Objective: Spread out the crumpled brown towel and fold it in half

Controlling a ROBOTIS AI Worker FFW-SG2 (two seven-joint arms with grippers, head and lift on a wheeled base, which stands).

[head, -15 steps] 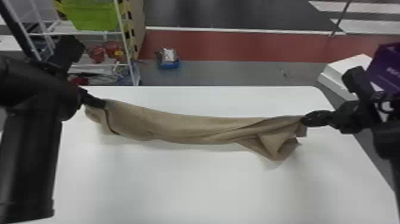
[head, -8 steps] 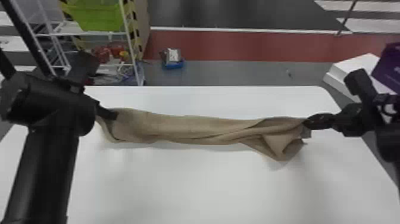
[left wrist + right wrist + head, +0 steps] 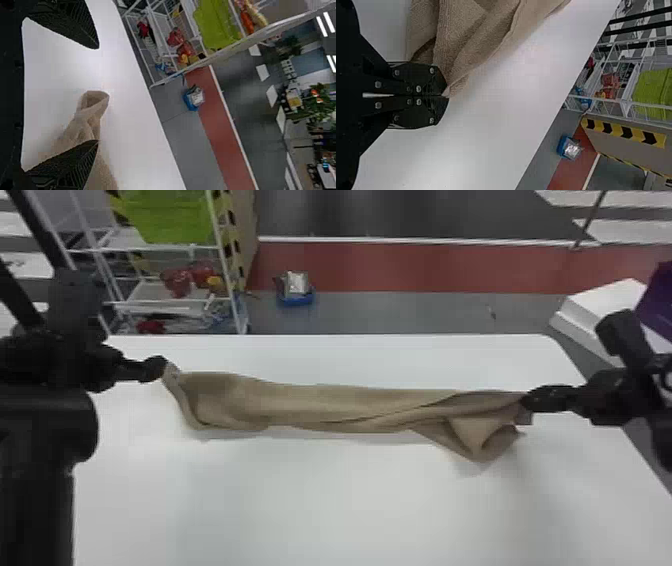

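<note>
Stretched sideways across the table, the brown towel [image 3: 320, 405] forms a long rumpled strip with a folded flap hanging near its right end. Just at its upper left corner is my left gripper [image 3: 159, 369]. In the left wrist view the left gripper [image 3: 98, 94] has its fingers wide apart, and the towel [image 3: 89, 118] lies beyond them, partly behind one finger. My right gripper [image 3: 530, 399] holds the towel's right end. The right wrist view has the right gripper [image 3: 447, 95] shut, a towel edge [image 3: 459, 81] pinched at its tips.
The white table [image 3: 350, 500] extends in front of and behind the towel. Past its far edge stand a wire shelf [image 3: 165, 302] with a green bin [image 3: 170, 215] and a blue container [image 3: 296, 297] on the floor. White boxes [image 3: 600, 302] are at the far right.
My left gripper, earlier over the towel's left end, has shifted left and slightly away, to its edge. The towel's left end has slid right and changed shape. The right gripper is nearly still.
</note>
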